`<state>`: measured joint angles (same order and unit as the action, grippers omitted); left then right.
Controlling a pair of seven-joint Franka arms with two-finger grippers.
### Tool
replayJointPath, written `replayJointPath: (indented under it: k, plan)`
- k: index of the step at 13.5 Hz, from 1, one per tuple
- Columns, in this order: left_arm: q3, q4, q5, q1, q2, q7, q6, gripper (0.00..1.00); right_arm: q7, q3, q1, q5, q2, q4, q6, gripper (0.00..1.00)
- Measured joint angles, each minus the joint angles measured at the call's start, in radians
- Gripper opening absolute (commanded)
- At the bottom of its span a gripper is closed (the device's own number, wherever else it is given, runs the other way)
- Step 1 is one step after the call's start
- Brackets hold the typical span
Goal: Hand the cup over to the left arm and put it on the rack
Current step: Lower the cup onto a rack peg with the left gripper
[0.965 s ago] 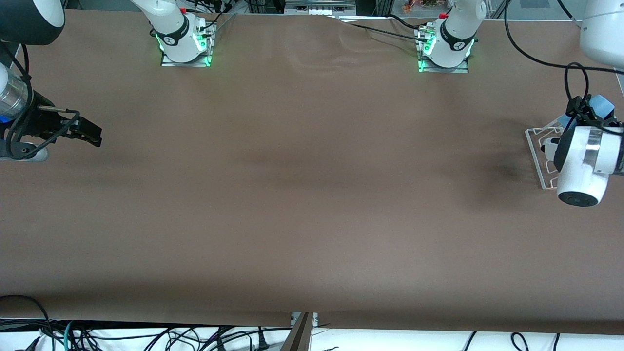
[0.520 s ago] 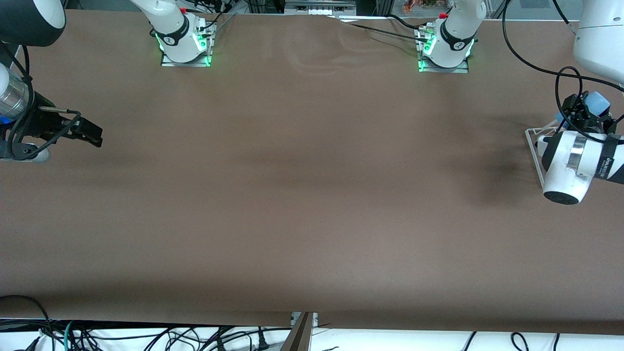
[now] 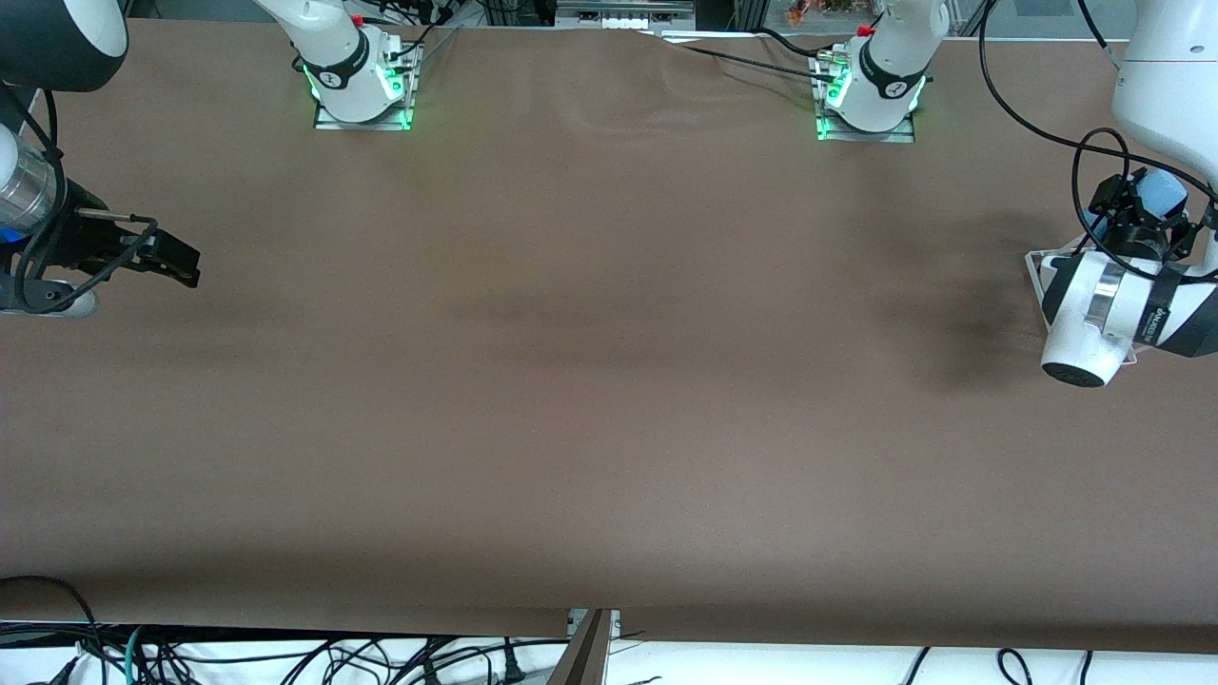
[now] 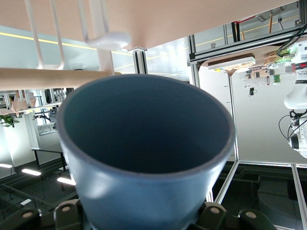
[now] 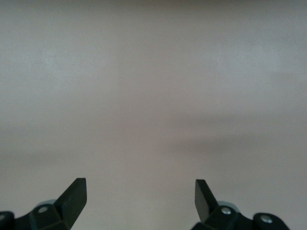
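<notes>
My left gripper [image 3: 1139, 222] is shut on the light-blue cup [image 3: 1163, 194] and holds it over the white wire rack [image 3: 1040, 266] at the left arm's end of the table. In the left wrist view the cup [image 4: 144, 158] fills the frame with its open mouth toward the rack's white prongs [image 4: 98, 28] and wooden rod [image 4: 48, 78]. My right gripper [image 3: 176, 262] is open and empty, waiting over the right arm's end of the table; in the right wrist view it [image 5: 140, 194] shows only bare table.
The brown table [image 3: 590, 381] stretches wide between the two arms. The arm bases [image 3: 362, 76] stand at its back edge. Cables hang beside the left arm's wrist [image 3: 1094, 171]. The left arm's wrist covers most of the rack.
The left arm has swung the cup a little toward the table's middle and tipped it more over the rack. The right arm has not moved.
</notes>
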<state>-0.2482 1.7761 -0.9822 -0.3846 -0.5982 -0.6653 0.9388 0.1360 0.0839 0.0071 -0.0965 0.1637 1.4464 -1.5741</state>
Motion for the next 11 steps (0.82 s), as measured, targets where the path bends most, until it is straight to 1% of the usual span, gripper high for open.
replayJointPath:
  k: [4,11]
  plan:
    - [0.000,0.004,-0.021,-0.020,0.000,0.006,0.008,0.00,-0.001,0.000,0.000,0.010,0.000,0.000,0.000,1.00]
    - [0.000,0.013,-0.023,-0.035,-0.004,0.011,0.046,0.00,-0.001,0.000,0.000,0.013,0.000,0.000,0.000,1.00]
